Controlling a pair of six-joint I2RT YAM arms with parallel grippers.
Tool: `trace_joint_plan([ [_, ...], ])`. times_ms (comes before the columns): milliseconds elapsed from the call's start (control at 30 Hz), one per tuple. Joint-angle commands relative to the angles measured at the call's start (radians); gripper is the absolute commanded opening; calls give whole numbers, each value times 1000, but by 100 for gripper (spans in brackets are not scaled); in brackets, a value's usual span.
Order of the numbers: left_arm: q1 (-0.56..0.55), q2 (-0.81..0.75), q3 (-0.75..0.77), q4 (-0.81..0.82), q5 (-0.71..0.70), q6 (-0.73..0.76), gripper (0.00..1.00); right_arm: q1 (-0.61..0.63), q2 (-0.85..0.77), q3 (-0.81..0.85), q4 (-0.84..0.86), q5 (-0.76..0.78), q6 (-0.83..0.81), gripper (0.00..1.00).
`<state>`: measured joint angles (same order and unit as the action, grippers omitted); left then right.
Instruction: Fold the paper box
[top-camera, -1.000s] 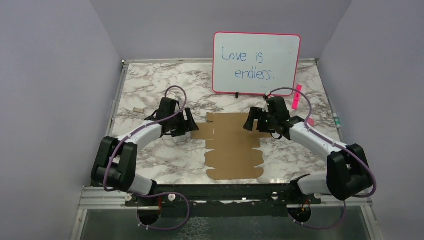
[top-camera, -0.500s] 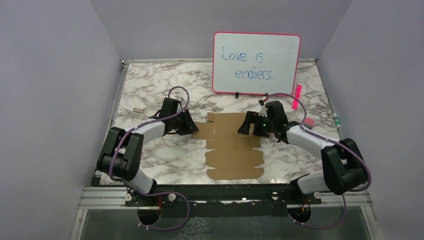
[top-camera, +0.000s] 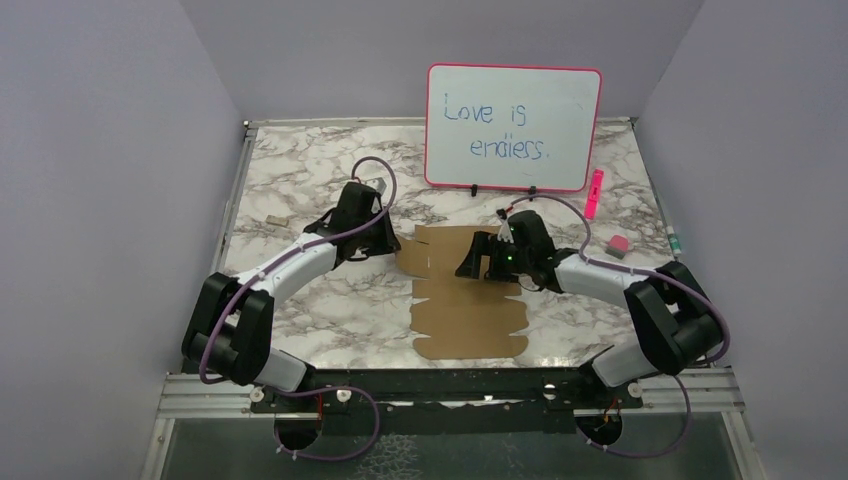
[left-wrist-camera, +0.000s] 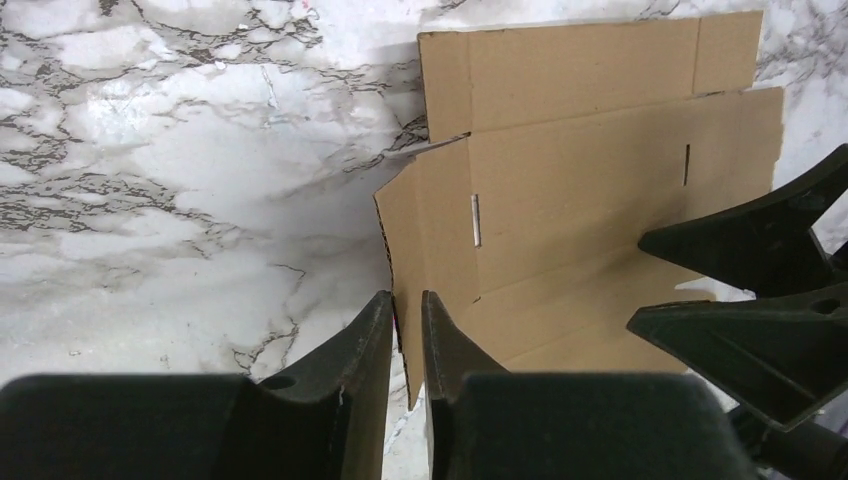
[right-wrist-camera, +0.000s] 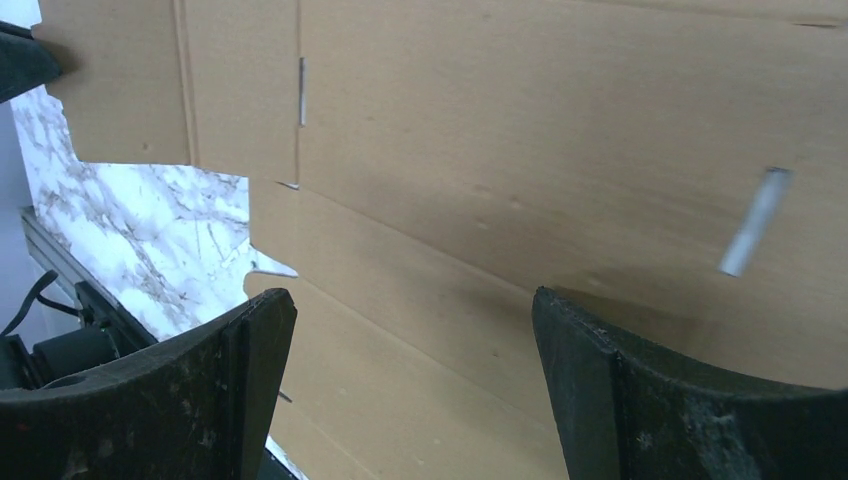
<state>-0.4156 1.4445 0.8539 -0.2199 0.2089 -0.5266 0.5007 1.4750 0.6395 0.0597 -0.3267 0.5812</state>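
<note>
- We see the paper box (top-camera: 470, 310) as a flat brown cut-out sheet on the marble table (top-camera: 300, 170). It runs from the centre of the overhead view down toward the lower edge.
- The left pincer (top-camera: 393, 248) sits at the sheet's upper left corner. In its wrist view the two fingers (left-wrist-camera: 365, 335) stand almost together with the edge of a side flap caught between them, so we read it as clamped on the paper box. That flap edge is raised a little off the marble and throws a shadow.
- The right pincer (top-camera: 468, 266) hangs over the upper part of the sheet, with its jaws wide apart and nothing held. In its wrist view the fingers (right-wrist-camera: 250, 370) sit at lower left and lower right with bare cardboard between them. We cannot tell whether the tips touch the sheet.
- A whiteboard (top-camera: 513, 125) stands upright at the top of the frame, beyond the sheet, with "Love is endless." written on it.
- A pink marker (top-camera: 594, 192) and a pink eraser (top-camera: 617, 244) lie at the right of the frame.
- A small brown scrap (top-camera: 272, 219) lies at the left, well apart from the sheet.
</note>
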Motion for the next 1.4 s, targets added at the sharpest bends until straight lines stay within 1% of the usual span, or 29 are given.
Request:
trace_joint_plan([
  [0, -39, -17, 53, -92, -139, 54, 17, 82, 45, -1, 94, 61, 90, 95],
  [233, -80, -26, 94, -147, -201, 69, 17, 194, 121, 59, 143, 139, 172, 95],
  [400, -89, -21, 114, -183, -280, 86, 17, 258, 184, 121, 164, 202, 256, 95],
  [467, -92, -11, 131, -207, -306, 97, 18, 277, 210, 138, 172, 218, 282, 95],
  [533, -98, -3, 148, -234, -342, 112, 22, 290, 226, 154, 180, 229, 301, 95],
  [667, -118, -4, 168, -278, -429, 132, 24, 298, 248, 170, 190, 232, 317, 95],
  [800, -139, 2, 201, -321, -483, 145, 27, 299, 259, 158, 196, 244, 343, 95],
  [1067, -198, 28, 225, -337, -498, 125, 31, 299, 285, 147, 225, 229, 352, 95],
  [1367, -282, 87, 259, -356, -549, 106, 31, 299, 308, 136, 252, 235, 364, 95],
])
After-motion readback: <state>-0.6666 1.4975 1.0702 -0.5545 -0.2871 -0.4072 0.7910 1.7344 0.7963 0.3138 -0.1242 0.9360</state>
